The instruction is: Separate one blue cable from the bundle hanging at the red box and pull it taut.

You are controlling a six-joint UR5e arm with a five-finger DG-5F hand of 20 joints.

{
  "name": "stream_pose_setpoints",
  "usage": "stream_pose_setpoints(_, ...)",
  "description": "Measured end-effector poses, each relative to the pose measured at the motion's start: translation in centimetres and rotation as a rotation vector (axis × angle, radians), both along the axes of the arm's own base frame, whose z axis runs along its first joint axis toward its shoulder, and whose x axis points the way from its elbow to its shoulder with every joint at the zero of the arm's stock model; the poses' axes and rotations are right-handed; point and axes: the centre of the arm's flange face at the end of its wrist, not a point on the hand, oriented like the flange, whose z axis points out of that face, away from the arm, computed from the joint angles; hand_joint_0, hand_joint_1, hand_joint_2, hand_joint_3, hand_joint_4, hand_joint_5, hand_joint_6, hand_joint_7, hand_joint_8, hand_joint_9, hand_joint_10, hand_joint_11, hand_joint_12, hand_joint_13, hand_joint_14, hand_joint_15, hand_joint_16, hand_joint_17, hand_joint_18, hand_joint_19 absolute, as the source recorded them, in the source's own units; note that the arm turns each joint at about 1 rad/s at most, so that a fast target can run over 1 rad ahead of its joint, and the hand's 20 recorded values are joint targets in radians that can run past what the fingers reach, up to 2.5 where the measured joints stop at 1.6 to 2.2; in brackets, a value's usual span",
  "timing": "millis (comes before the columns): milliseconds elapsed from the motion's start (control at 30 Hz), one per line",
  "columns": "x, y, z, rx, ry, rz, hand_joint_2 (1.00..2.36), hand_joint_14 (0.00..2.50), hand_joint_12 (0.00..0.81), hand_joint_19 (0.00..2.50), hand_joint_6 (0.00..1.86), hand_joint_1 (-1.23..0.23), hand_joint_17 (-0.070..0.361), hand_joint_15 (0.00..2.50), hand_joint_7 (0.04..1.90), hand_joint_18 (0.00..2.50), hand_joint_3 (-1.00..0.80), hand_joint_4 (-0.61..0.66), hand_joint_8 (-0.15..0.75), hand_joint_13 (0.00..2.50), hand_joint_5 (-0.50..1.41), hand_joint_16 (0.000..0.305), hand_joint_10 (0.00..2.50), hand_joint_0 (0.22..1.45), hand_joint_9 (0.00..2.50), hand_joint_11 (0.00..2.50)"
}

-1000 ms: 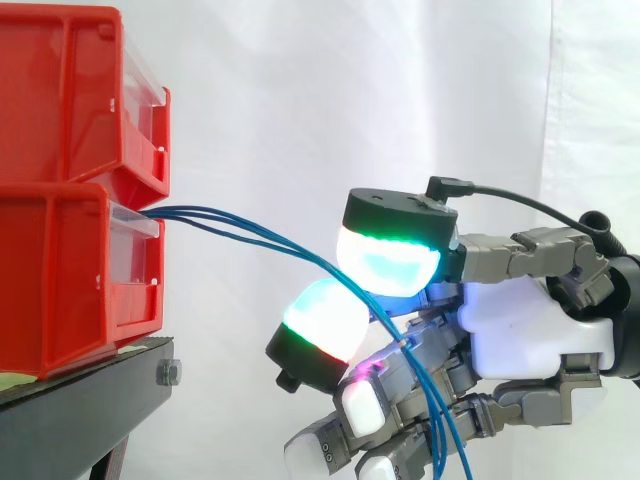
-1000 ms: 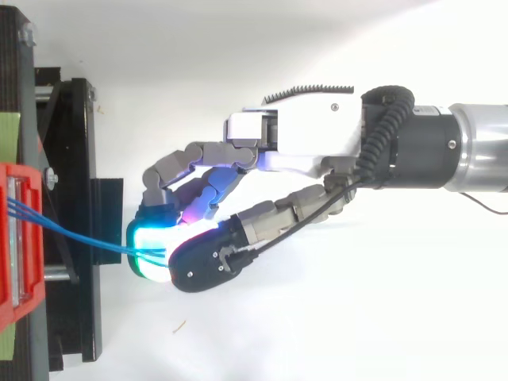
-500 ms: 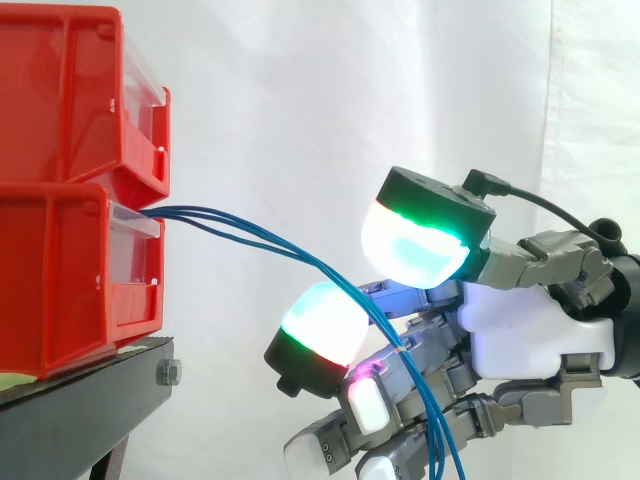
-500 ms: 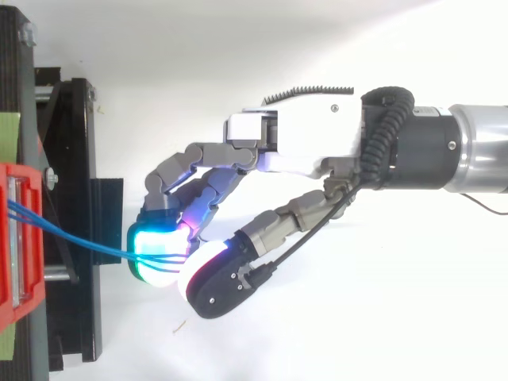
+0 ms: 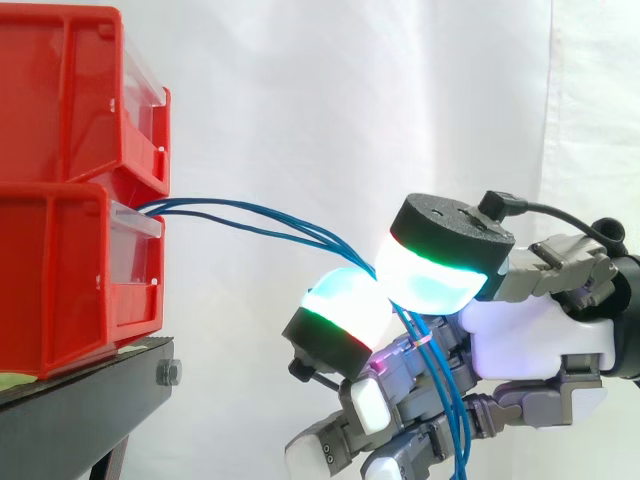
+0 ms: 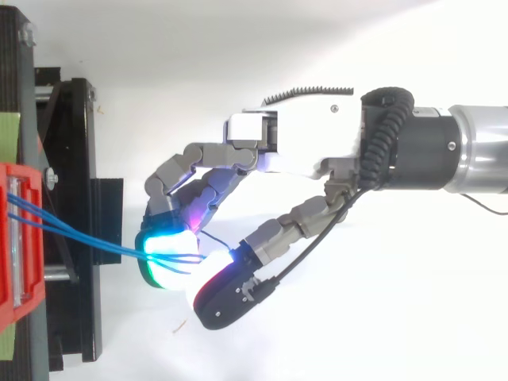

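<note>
White curtain (image 5: 350, 100): plain backdrop across the whole side view. Red bins, two, stacked: upper bin (image 5: 70, 90) set directly on lower bin (image 5: 60, 280), both at the left edge, open fronts facing right, each with a clear lip along the front. Black stand (image 5: 70, 420): carries the lower bin; from above it shows as a dark frame (image 6: 75, 198) just right of the bin. Arm (image 6: 468, 151): grey and black cylinder entering from the right edge of the top view, lying level, pointing left towards the bins. Hand (image 5: 530, 335): white palm at the right of the side view, fingers curled and reaching left, well apart from the bins; grasping, with the thumb's large pad (image 5: 440, 275), glowing cyan under a green rim, brought down against a finger's cyan pad (image 5: 345, 310), pinching the cables where the two meet; the lower fingers are bent beneath, one tip glowing magenta. Blue cables (image 5: 270, 222): several thin strands leaving the clear lip of the lower bin, running right in a shallow downward arc, close together but not quite merged, passing between the two pads, then dropping steeply past the lower fingers to the bottom edge; from above (image 6: 87, 242) they fan slightly at the bin and converge at the pads. Bolt (image 5: 168, 373): small, silver, on the stand's end face below the lower bin.
</note>
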Motion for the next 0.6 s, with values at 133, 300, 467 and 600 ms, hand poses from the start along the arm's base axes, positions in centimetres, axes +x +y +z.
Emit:
stream_pose_setpoints(133, -0.01, 0.00, 0.00, 0.000, 0.001, 0.000, 1.00, 0.01, 0.335, 0.30, 0.92, -0.95, 0.097, 0.23, 1.14, 0.76, -0.50, 0.03, 0.286, 0.58, -0.18, 0.043, 0.02, 0.83, 0.82, 0.64)
stream_pose_setpoints(300, -0.01, 0.01, -0.01, 0.000, 0.001, 0.000, 1.00, 0.01, 0.333, 0.27, 0.91, -0.95, 0.096, 0.22, 1.12, 0.79, -0.50, 0.10, 0.284, 0.59, -0.17, 0.042, 0.01, 0.78, 0.84, 0.65)
stream_pose_setpoints(467, -0.02, 0.00, -0.01, 0.000, 0.001, 0.000, 1.00, 0.01, 0.330, 0.32, 0.90, -0.92, 0.096, 0.24, 1.14, 0.78, -0.50, 0.10, 0.288, 0.58, -0.15, 0.042, 0.02, 0.61, 0.86, 0.64)
stream_pose_setpoints(600, -0.02, -0.01, 0.00, 0.000, 0.001, 0.001, 1.00, 0.01, 0.350, 0.35, 0.87, -0.78, 0.104, 0.25, 1.14, 0.79, -0.50, 0.13, 0.308, 0.59, -0.14, 0.046, 0.01, 0.51, 0.89, 0.62)
